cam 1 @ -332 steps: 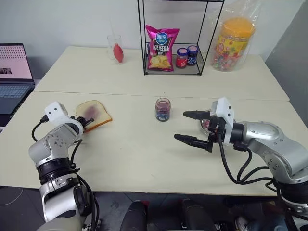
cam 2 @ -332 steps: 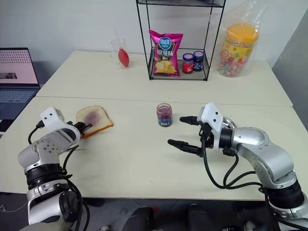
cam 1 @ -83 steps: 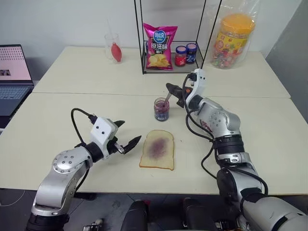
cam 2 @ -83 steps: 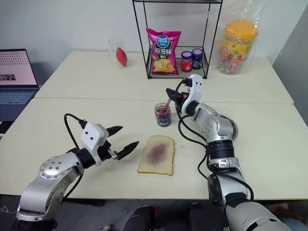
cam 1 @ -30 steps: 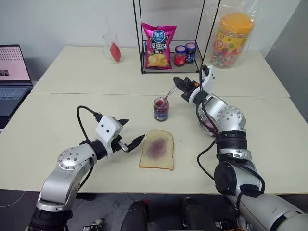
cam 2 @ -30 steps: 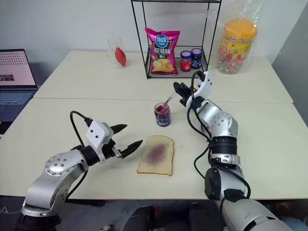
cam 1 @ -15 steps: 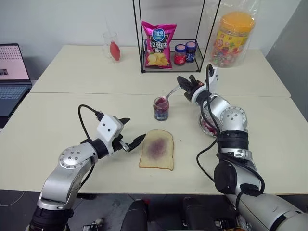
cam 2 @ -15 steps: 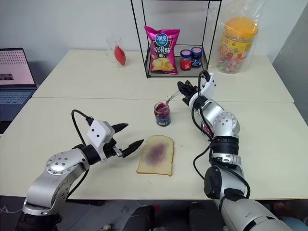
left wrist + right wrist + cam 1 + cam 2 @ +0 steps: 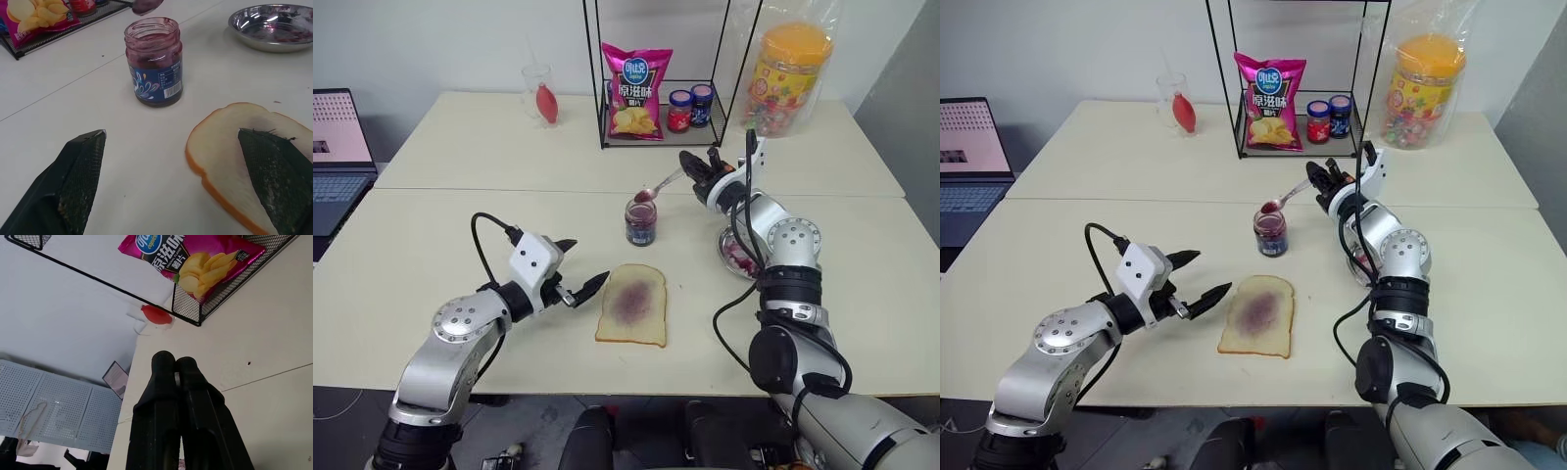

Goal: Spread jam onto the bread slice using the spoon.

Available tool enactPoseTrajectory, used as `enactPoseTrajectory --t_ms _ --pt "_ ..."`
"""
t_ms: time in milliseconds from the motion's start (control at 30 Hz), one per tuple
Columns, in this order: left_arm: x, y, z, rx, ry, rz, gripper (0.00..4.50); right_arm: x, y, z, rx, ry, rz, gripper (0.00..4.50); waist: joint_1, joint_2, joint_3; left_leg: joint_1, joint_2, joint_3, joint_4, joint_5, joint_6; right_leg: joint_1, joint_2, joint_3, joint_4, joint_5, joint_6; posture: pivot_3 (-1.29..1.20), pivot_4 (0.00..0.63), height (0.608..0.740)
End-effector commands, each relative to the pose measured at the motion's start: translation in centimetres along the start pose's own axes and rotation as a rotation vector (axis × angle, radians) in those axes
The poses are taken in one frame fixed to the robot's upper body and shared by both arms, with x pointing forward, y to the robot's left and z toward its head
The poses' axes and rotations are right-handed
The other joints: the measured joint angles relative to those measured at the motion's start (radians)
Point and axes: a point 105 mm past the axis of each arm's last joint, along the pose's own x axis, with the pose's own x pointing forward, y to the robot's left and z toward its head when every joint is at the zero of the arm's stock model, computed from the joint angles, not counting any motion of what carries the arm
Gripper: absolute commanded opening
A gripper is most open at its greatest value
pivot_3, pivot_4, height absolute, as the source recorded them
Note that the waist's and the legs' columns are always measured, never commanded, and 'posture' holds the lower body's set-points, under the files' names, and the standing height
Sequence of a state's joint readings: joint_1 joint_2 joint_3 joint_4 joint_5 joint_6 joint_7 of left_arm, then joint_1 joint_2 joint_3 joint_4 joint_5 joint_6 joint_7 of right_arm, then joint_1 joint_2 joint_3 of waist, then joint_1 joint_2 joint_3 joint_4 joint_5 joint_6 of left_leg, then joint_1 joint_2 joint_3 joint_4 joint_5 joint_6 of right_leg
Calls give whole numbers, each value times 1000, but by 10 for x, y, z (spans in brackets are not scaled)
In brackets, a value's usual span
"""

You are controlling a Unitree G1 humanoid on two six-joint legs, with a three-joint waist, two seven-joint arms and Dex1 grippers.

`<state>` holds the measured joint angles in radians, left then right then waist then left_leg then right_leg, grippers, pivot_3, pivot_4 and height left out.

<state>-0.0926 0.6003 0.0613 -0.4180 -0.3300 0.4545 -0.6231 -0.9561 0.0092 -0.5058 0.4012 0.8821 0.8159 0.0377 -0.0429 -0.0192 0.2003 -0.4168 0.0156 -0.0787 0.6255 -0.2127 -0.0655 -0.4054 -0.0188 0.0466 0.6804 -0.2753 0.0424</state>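
Overhead: spoon (image 9: 658, 186) above jam (image 9: 642, 223) | wrist: right gripper (image 9: 175, 363) clamped

Two pale tables (image 9: 460, 157) abut before a white wall (image 9: 431, 39).

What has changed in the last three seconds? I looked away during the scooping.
The right end effector, shut on the spoon, lifted its jam-loaded bowl out of the jar; it now hangs just above the rim. The left end effector stays open beside the bread slice, which hasn't moved.
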Motion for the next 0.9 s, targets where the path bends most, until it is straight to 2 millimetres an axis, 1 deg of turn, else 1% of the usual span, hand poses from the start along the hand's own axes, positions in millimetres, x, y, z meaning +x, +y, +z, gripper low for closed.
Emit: enactPoseTrajectory --t_ms 33,133,167,233,300,367,467,500,567,633,733,900 --pt "-7 7 9 28 -34 21 4500 -4 35 17 -45 -40 109 9 0 0 0 0 0 0 0 0 0 0 0 0 0 0 0 0 150 740" --pt "-21 10 2 33 1 25 4500 -13 54 15 -91 -24 175 9 -4 0 0 0 0 0 0 0 0 0 0 0 0 0 0 0 150 740" --pt "-29 12 -2 44 26 27 4500 -19 63 11 -154 -2 211 9 -6 0 0 0 0 0 0 0 0 0 0 0 0 0 0 0 150 740" --pt "-39 12 -4 44 40 22 4500 -30 78 0 -257 45 271 9 -10 0 0 0 1 0 -1 0 0 -1 0 0 0 0 0 0 150 740" --pt "-44 9 -4 33 35 13 4500 -39 86 -13 -326 91 312 9 -10 0 0 -1 1 -1 -2 0 0 -1 0 -1 0 0 -1 0 150 740" --pt "-50 3 -9 34 55 -12 4500 -47 90 -26 -372 132 339 9 -11 0 0 0 1 -1 -1 0 0 -1 0 -1 0 -1 -1 0 150 740" --pt "-63 -6 -28 46 132 -39 4500 -61 91 -53 -440 214 384 9 -14 0 0 0 1 0 -1 0 0 0 0 0 0 -1 -2 0 150 740" --pt "-66 -7 -31 49 143 -44 4500 -63 91 -58 -452 227 392 9 -14 0 0 0 1 0 -1 0 0 0 0 0 -1 -2 -3 0 150 740" --pt "-72 -18 -37 75 167 -85 4500 -66 86 -73 -500 258 394 9 -14 0 0 0 2 0 -1 0 0 -1 0 0 0 -3 -4 0 150 740" --pt "-76 -25 -40 84 176 -109 4500 -68 83 -85 -540 288 404 9 -14 0 0 1 3 0 -1 0 0 -1 1 -1 0 -3 -5 0 150 740" --pt "-81 -33 -45 69 184 -116 4500 -68 76 -110 -605 340 420 9 -14 0 0 1 4 0 -1 0 0 -1 1 -1 0 -4 -4 0 150 740" --pt "-78 -37 -46 79 180 -128 4500 -66 65 -132 -719 380 442 9 -13 -1 0 1 9 1 -1 0 0 -1 5 -2 0 -5 -3 0 150 740"
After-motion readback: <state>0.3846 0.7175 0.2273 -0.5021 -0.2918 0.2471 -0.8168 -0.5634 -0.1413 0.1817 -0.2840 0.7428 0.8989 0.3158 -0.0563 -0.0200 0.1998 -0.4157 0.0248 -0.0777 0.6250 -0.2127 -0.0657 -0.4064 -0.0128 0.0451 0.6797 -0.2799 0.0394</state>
